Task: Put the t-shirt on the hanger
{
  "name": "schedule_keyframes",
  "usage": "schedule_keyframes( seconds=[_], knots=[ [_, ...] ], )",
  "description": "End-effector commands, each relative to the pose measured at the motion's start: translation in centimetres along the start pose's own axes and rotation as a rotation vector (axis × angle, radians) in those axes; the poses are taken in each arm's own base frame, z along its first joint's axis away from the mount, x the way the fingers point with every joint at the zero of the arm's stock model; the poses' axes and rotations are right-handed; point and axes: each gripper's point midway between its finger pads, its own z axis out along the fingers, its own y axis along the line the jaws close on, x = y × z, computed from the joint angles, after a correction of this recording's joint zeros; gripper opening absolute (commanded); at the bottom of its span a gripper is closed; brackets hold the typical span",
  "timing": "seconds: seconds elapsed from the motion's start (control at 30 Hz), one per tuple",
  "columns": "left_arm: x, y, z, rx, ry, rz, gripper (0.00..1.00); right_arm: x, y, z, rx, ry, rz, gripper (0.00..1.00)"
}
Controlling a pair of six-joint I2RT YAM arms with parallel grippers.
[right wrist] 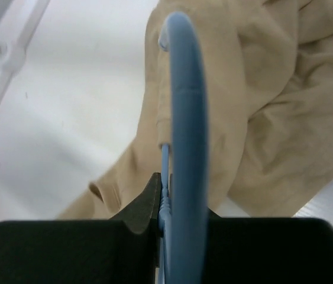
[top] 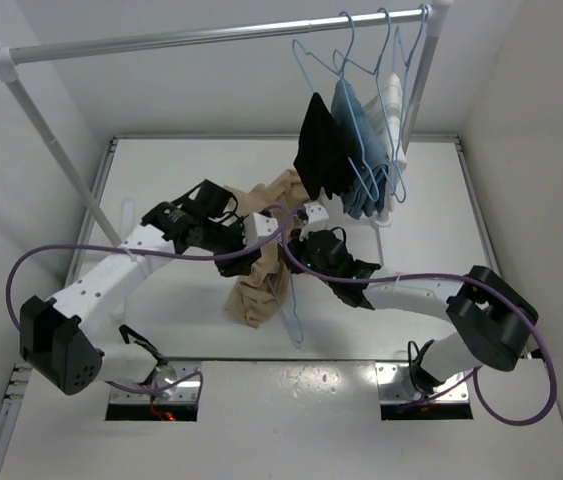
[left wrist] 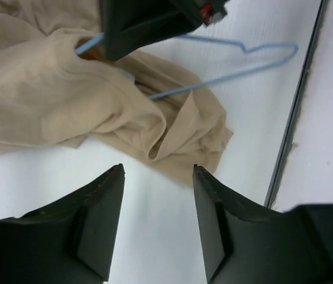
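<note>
The tan t-shirt point(top: 261, 275) lies bunched at the table's middle. It also shows in the left wrist view point(left wrist: 65, 106) and the right wrist view point(right wrist: 272, 118). The light-blue wire hanger point(top: 292, 318) is partly inside the shirt, with part of its frame sticking out point(left wrist: 243, 59). My right gripper point(top: 299, 242) is shut on the hanger's twisted neck point(right wrist: 165, 198), and the hook point(right wrist: 184, 118) curves up in front of the camera. My left gripper point(top: 241, 262) is open and empty, its jaws point(left wrist: 157, 195) hovering over bare table just beside the shirt's edge.
A clothes rack's bar point(top: 211, 38) spans the back, with a slanted pole point(top: 56, 150) at the left. A black garment point(top: 319, 150), a blue one point(top: 356, 140) and a white one point(top: 393, 100) hang on blue wire hangers at its right end. Purple cables point(top: 61, 250) loop round both arms.
</note>
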Motion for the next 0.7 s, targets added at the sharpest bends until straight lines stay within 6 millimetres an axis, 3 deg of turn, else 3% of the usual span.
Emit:
schedule_keyframes(
  seconds=[0.0, 0.07, 0.1, 0.13, 0.2, 0.23, 0.3, 0.47, 0.67],
  knots=[
    [-1.4, -0.4, -3.8, -0.01, -0.065, 0.186, 0.56, -1.0, 2.1, -0.4, -0.159, -0.061, -0.089, 0.0],
    [-1.3, 0.9, -6.0, -0.12, -0.092, 0.306, 0.64, -0.8, 2.6, -0.6, -0.207, -0.07, -0.125, 0.0],
    [-2.8, 2.7, -6.9, -0.227, -0.154, 0.376, 0.67, -0.6, 2.7, -0.7, -0.22, -0.073, -0.142, 0.0],
    [-1.4, 3.4, -6.2, -0.271, -0.153, 0.383, 0.74, -0.3, 3.0, -0.9, -0.251, -0.075, -0.158, 0.0],
    [-1.9, 4.2, -7.0, -0.397, -0.206, 0.539, 0.81, -0.2, 3.2, -1.0, -0.272, -0.073, -0.213, 0.0],
    [-1.4, 4.9, -5.6, -0.441, -0.229, 0.599, 0.84, -0.1, 3.4, -1.1, -0.289, -0.069, -0.229, 0.0],
    [-1.0, 6.1, -5.0, -0.495, -0.228, 0.666, 0.88, 0.4, 3.3, -1.1, -0.297, -0.045, -0.274, 0.0],
    [0.2, 8.1, -0.5, -0.305, -0.145, 0.734, 0.89, 0.3, 4.4, -1.4, -0.336, -0.04, -0.342, 0.0],
    [0.6, 10.4, 1.7, -0.245, -0.108, 0.764, 0.89, 0.0, 4.5, -1.5, -0.339, -0.05, -0.352, 0.0]
  ],
)
